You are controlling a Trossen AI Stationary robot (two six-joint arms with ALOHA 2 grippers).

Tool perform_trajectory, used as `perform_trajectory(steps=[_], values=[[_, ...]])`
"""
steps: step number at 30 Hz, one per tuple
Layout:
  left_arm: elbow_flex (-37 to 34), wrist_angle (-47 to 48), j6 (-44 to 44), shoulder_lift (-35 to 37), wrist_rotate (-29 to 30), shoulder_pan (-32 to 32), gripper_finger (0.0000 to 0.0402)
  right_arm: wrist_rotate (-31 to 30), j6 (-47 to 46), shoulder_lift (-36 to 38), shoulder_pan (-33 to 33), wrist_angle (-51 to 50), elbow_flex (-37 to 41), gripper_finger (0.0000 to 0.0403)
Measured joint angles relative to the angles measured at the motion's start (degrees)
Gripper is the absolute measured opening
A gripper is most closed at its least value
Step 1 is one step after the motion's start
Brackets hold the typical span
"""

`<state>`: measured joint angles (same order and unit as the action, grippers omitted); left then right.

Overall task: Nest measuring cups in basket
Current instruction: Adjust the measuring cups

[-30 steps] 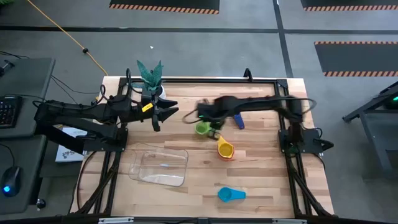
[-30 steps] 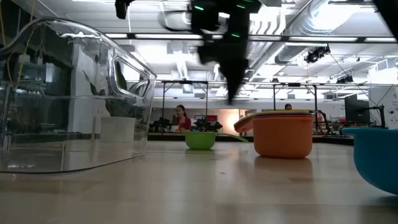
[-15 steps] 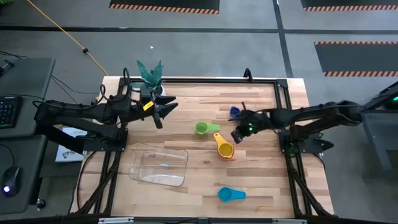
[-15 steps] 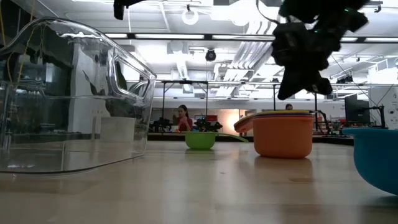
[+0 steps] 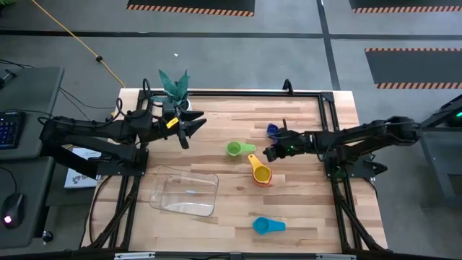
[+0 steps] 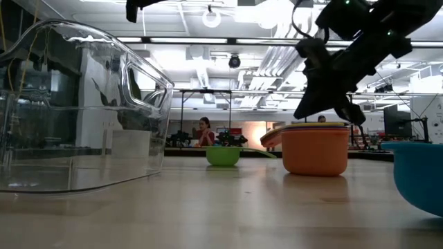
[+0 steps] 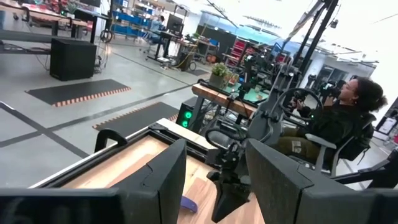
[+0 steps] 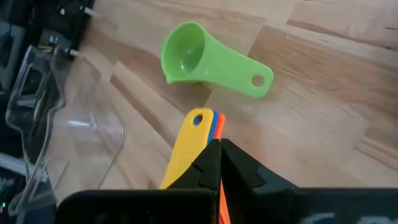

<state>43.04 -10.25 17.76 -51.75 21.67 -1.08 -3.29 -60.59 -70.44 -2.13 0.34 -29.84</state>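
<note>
Red, orange and yellow cups (image 5: pixel 261 173) were stacked, while the clear basket (image 5: pixel 185 193) was left empty and the right gripper (image 5: pixel 268 153) was shut, empty.

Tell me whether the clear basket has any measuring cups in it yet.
Empty. The basket holds nothing; the green cup, nested stack and light blue cup sit outside.

No text, label, brand or number can be read in any view; the white sheet (image 5: pixel 81 167) beside the table carries dark print too small to make out.
</note>
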Motion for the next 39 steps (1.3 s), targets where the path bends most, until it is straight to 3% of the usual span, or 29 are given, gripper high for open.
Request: perform_trajectory(steps=[17,39], values=[[0.0,0.1,0.0,0.0,0.0,0.0,0.0156,0.3,-5.6,-13.8,6.2,14.3,-0.1,0.0],[0.0,0.1,-0.3,0.0,0.0,0.0,0.0156,-4.2,-6.5,-14.8,8.9,20.5,-0.1,0.0]])
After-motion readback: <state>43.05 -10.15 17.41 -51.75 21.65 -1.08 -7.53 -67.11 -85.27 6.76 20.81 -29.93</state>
